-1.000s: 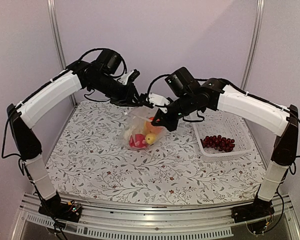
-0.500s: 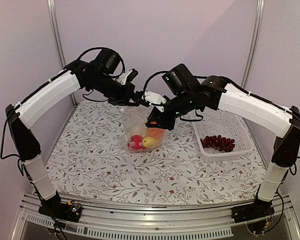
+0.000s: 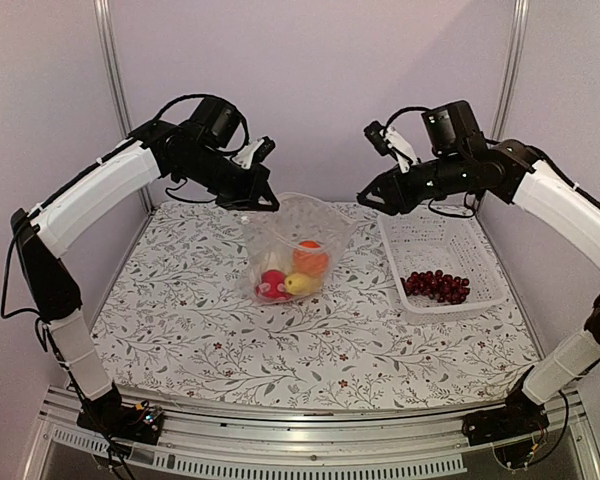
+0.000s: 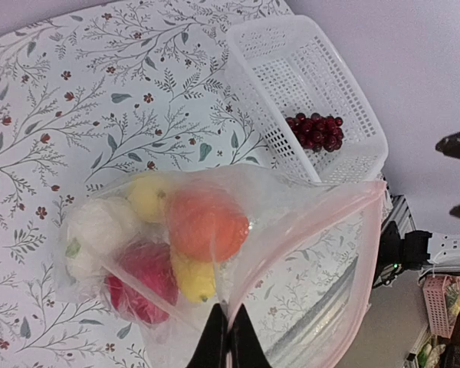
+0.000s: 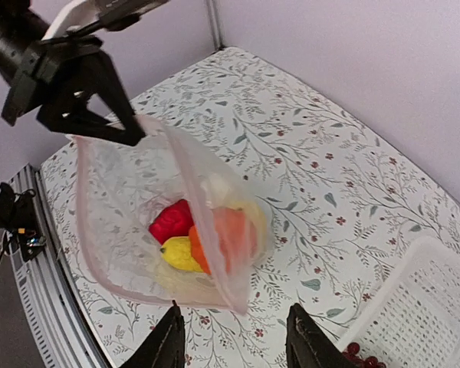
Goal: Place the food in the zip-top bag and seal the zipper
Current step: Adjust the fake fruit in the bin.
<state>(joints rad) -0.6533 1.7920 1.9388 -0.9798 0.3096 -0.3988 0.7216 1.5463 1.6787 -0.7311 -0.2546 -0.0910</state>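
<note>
The clear zip-top bag stands open at mid table. My left gripper is shut on its mouth edge and holds it up; this shows in the left wrist view. The zipper runs as a pinkish strip along the open mouth. Inside lie the orange ball, the red piece, the long yellow piece, the small yellow round one and the cream-white lump. The grape bunch lies in the basket. My right gripper is open and empty, up right of the bag.
The white mesh basket stands at the right on the flowered tablecloth, close beside the bag. Purple walls with metal posts close off the back and both sides. The table's metal front rail runs along the near edge.
My right gripper has drawn back from the bag's mouth, up and to the right. The orange ball now lies inside the bag. My left gripper still holds the mouth edge.
</note>
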